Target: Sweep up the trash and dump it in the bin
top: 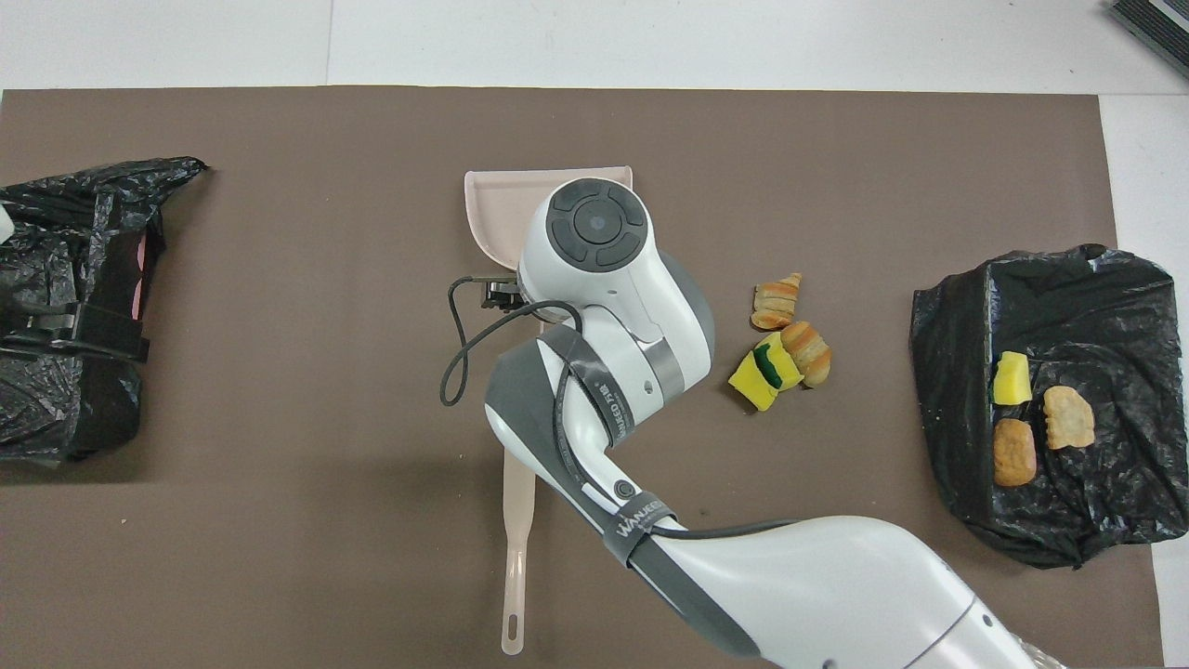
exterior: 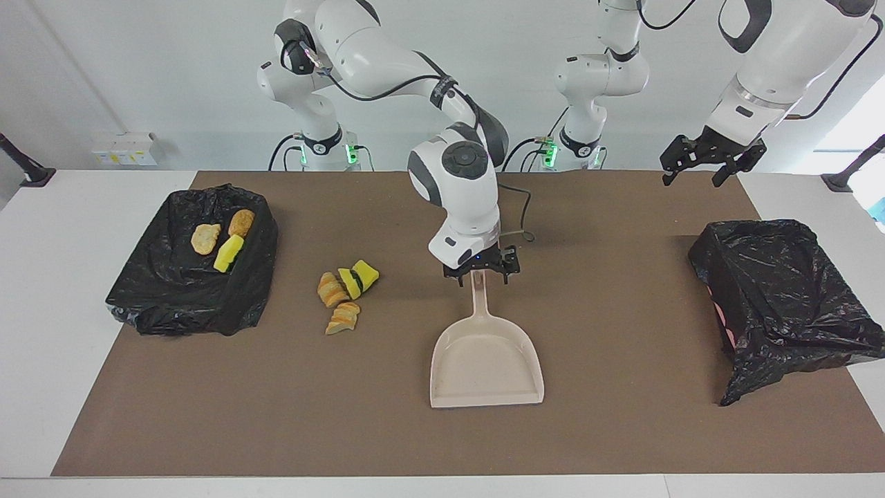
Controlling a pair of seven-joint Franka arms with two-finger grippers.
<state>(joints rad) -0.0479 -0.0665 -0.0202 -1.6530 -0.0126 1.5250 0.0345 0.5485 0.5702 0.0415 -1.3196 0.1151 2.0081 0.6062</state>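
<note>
right gripper fingers spread, straddling the dustpan handle; left gripper spread, waiting. risk: rising fingers snag the handle, shifting the dustpan.

One camera sits high across the surface from the robots and faces them, far enough back to take in both arm bases, the wall and the whole brown mat from edge to edge. The other hangs high above the robots' own end and looks forward and steeply down, closer in, so the mat fills nearly its whole picture and only a white strip of surface shows along the edge farthest from the robots. Both share the mat, turned half a circle between them.
</note>
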